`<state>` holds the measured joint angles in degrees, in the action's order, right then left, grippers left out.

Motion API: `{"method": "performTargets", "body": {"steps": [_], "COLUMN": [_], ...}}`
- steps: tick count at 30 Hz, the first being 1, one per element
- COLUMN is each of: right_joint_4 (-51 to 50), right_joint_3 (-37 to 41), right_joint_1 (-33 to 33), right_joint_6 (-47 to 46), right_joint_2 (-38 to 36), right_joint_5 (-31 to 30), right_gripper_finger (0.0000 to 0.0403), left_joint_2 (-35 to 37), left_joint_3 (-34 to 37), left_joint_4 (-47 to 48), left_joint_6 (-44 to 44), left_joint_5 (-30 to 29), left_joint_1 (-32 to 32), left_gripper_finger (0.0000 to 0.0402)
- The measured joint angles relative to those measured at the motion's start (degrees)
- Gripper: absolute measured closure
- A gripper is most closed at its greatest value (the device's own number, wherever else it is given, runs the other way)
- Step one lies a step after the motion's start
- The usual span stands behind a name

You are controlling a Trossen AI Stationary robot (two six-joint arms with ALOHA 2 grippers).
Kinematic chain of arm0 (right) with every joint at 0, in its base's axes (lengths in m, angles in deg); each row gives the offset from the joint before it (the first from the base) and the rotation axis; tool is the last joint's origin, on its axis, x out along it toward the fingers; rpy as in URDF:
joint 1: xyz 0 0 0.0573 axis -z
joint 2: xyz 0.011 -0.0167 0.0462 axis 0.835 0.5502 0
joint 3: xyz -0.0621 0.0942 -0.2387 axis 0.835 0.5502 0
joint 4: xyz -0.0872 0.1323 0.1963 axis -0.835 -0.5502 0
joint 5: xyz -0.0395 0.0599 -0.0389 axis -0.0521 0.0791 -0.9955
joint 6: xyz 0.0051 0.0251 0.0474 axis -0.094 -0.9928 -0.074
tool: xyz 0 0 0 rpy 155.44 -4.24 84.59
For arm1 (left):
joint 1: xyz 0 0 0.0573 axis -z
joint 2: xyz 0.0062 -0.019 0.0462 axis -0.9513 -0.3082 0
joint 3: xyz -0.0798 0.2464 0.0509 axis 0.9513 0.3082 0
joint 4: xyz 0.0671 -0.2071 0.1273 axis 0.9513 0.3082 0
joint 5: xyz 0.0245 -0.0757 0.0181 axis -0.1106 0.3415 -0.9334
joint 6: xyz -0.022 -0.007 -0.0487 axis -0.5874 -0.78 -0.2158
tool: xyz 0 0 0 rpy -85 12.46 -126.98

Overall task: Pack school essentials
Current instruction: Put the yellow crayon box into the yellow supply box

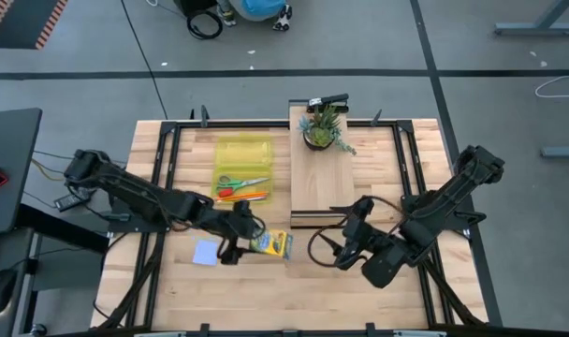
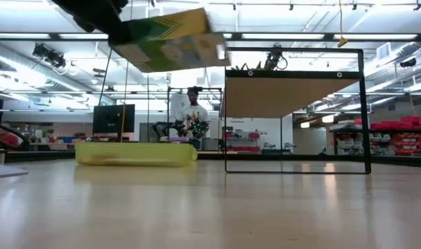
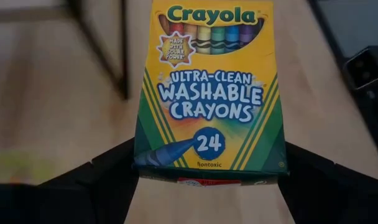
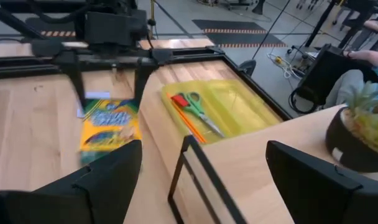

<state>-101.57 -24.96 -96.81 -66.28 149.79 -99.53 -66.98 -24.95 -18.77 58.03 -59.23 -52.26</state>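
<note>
The green-and-yellow crayon box (image 3: 207, 87) is off the table, with my left gripper (image 1: 250, 236) shut on it; the low view shows the box (image 2: 172, 41) high above the tabletop. A pale blue notepad (image 1: 206, 252) lies flat on the table beside it. Green-handled scissors (image 4: 198, 109) and orange pencils (image 4: 188, 123) lie in the yellow tray (image 1: 242, 154). My right gripper (image 1: 343, 245) hangs open and holds nothing, near the front end of the wooden board. My left gripper pinches the crayon box at its lower end (image 3: 153, 167), one finger (image 3: 108, 177) on each narrow side. The fingers come from the table's left, slanting down, and point along the box's length. The box is lifted clear and reaches out past the fingers, slightly tilted.
A potted plant (image 1: 322, 126) stands on a raised wooden board (image 1: 322, 178) with a black frame (image 2: 297, 111), right of the tray. Black rails run along the table's left and right sides. Bare wood lies along the near edge.
</note>
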Motion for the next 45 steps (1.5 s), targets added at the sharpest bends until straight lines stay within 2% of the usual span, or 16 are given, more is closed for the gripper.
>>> {"method": "performTargets", "body": {"steps": [7, 13, 30, 36, 45], "right_joint_4": [-2.11, -2.48, -2.58, -2.52, -2.44], "right_joint_3": [0.00, 0.00, 0.00, 0.00, 0.00], "right_joint_1": [0.03, -0.01, -0.01, -0.01, -0.01], "right_joint_6": [2.67, 5.92, 8.36, 7.99, 7.05], "right_joint_2": [-5.25, -8.78, -10.31, -10.31, -10.29], "right_joint_5": [-0.26, -1.83, -2.34, -2.34, -2.32], "right_gripper_finger": [0.0052, 0.0052, 0.0052, 0.0052, 0.0052], "left_joint_2": [6.88, 8.43, 8.45, 8.43, 8.34], "left_joint_3": [0.00, 0.08, 10.33, 12.67, 17.08], "left_joint_4": [10.14, 16.13, 10.77, 8.64, 0.72], "left_joint_6": [-1.44, 1.52, 12.44, 19.04, 23.25], "left_joint_5": [-3.51, -4.67, -3.21, -1.95, 3.43], "left_joint_1": [-2.98, -6.69, -24.62, -31.19, -37.45], "left_gripper_finger": [0.0063, 0.0063, 0.0063, 0.0063, 0.0063]}}
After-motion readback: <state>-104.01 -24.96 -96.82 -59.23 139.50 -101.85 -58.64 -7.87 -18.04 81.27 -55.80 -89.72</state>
